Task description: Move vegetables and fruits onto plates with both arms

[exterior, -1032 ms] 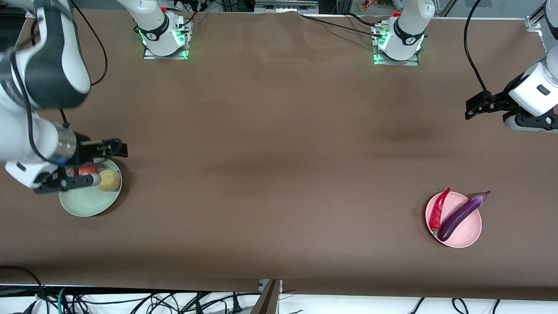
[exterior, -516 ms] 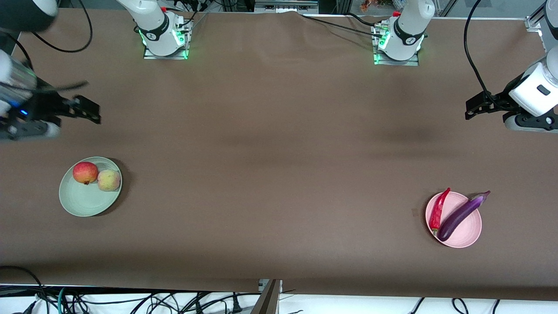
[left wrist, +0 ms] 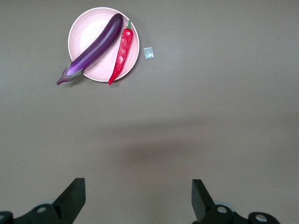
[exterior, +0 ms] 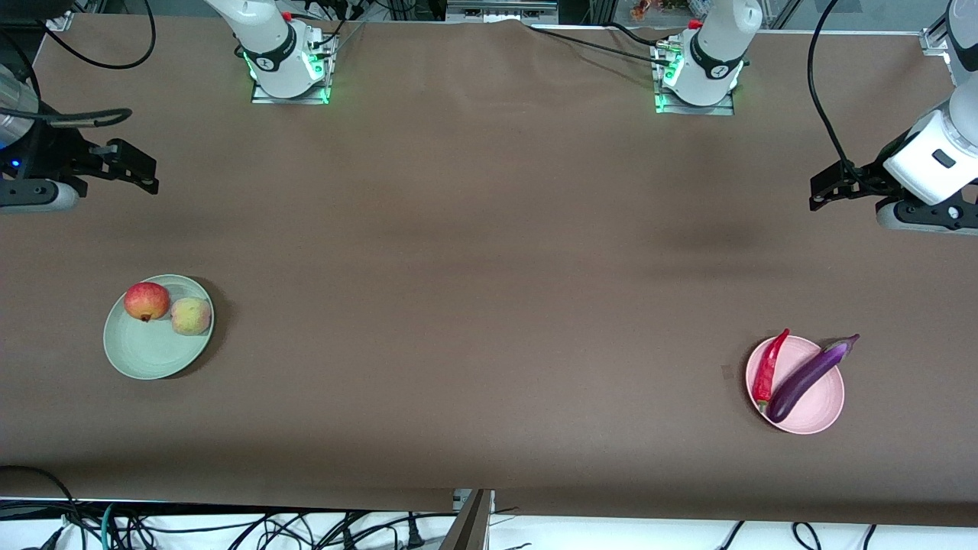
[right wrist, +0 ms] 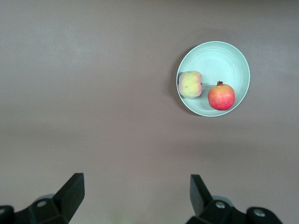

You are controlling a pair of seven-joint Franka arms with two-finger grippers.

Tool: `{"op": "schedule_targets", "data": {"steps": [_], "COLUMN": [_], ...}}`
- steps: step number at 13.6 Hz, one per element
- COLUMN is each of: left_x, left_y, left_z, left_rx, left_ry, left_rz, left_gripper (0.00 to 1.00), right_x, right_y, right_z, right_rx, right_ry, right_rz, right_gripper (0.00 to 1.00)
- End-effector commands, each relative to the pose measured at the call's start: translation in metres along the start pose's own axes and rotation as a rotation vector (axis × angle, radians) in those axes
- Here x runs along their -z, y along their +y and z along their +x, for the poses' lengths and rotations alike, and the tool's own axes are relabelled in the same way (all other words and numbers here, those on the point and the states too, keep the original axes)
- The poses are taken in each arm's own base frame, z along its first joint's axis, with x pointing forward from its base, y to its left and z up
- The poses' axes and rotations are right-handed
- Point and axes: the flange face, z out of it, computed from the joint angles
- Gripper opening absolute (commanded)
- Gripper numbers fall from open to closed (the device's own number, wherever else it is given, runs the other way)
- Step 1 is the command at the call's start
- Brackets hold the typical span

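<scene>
A: What do the wrist views add to the front view?

B: The left wrist view shows the left gripper [left wrist: 135, 200] with fingers spread wide and nothing between them, and a small pale scrap [left wrist: 148, 52] just beside the pink plate [left wrist: 81, 35]. The right wrist view shows the right gripper [right wrist: 135, 198] equally spread, and the stem nub on the red fruit [right wrist: 221, 95].

A: Where do the task items lie?

B: Eggplant [exterior: 808, 376] and chili pepper [exterior: 768, 367] rest on the pink plate [exterior: 821, 416], the eggplant's cap overhanging the rim. Red fruit [exterior: 147, 301] and peach [exterior: 190, 315] sit side by side on the green plate [exterior: 149, 359].

A: And open room?

B: Both grippers hang over bare table [exterior: 489, 267] at its two ends; the whole middle lies open.
</scene>
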Motion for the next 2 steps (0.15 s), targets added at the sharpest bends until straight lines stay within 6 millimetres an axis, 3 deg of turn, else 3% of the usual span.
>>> {"op": "schedule_targets", "data": {"steps": [1, 2], "left_x": [0.0066, 0.0066], "left_y": [0.0005, 0.0005], "left_z": [0.004, 0.004], "left_rx": [0.005, 0.005], "left_ry": [-0.004, -0.004], "left_rz": [0.022, 0.022], "left_gripper": [1.0, 1.0], "right_x": [0.0003, 0.0002], "right_y": [-0.0003, 0.0005], "right_z": [-0.0003, -0.0002], "right_rx": [-0.006, -0.007], "right_ry": [0.007, 0.007], "right_rz": [0.004, 0.004], "right_gripper": [1.0, 1.0]}}
